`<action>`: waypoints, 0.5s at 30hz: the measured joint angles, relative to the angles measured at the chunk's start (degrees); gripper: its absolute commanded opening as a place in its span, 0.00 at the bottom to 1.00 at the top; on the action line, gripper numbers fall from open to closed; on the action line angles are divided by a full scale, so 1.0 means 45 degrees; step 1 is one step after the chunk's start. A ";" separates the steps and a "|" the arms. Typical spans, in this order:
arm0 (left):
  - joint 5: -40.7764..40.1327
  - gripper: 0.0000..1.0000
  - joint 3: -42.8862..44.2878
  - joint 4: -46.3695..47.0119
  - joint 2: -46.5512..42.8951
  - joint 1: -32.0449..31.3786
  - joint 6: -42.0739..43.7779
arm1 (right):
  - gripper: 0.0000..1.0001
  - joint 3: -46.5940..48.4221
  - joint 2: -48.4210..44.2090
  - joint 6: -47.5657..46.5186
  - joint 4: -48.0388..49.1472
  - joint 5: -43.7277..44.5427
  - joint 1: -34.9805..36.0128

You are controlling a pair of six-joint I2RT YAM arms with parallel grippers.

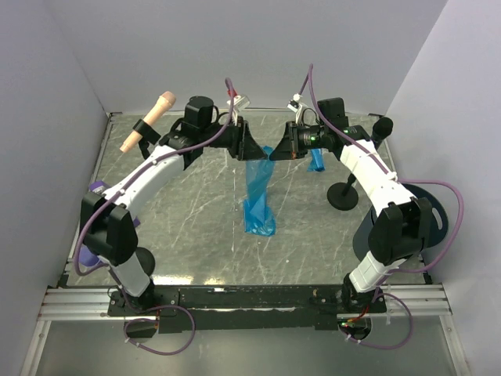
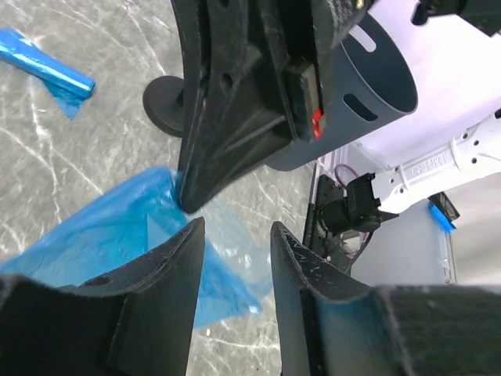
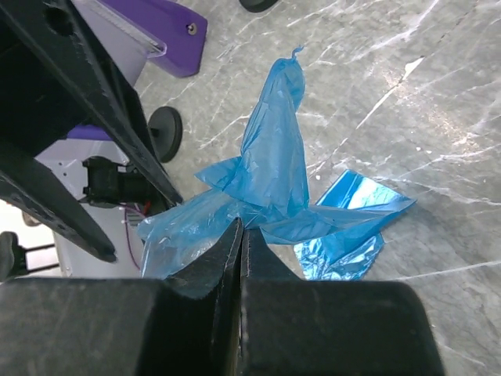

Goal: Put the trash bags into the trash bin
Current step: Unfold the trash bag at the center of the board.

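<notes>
A long blue trash bag (image 1: 258,196) hangs above the table between the two grippers, its lower end resting on the marble. My right gripper (image 1: 275,153) is shut on the bag's upper edge (image 3: 270,168), its jaws pressed together at the film (image 3: 243,227). Facing it, my left gripper (image 2: 237,227) is open, and the film shows through the gap beneath it. A small blue roll (image 1: 316,160) lies on the table behind the right gripper; the left wrist view has it too (image 2: 47,66). The dark trash bin (image 2: 376,86) stands at the right, partly hidden by the right arm (image 1: 431,205).
A black round stand base (image 1: 342,196) sits between the bag and the bin. At the back left, a microphone (image 1: 149,121) is clipped on a stand. A purple object (image 3: 168,27) lies at the table's left edge. Walls close in the left, back and right.
</notes>
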 measured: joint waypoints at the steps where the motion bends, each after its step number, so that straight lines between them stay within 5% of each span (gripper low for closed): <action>1: 0.0058 0.43 0.0155 0.0010 0.0175 -0.0044 -0.0053 | 0.00 0.0000 0.0000 -0.0024 -0.0005 0.0034 0.0000; 5: -0.0185 0.45 0.0457 0.0019 0.0811 -0.0175 -0.0126 | 0.00 0.0000 -0.0005 -0.0126 -0.0010 0.0092 0.0000; 13: -0.1088 0.17 0.0607 -0.0219 0.1326 -0.0199 -0.0034 | 0.00 0.0000 -0.0141 -0.0335 -0.0102 0.0170 0.0000; 15: -0.1365 0.19 0.0743 -0.0384 0.1326 -0.0204 0.0083 | 0.00 0.0000 -0.0141 -0.0384 -0.0112 0.0228 0.0000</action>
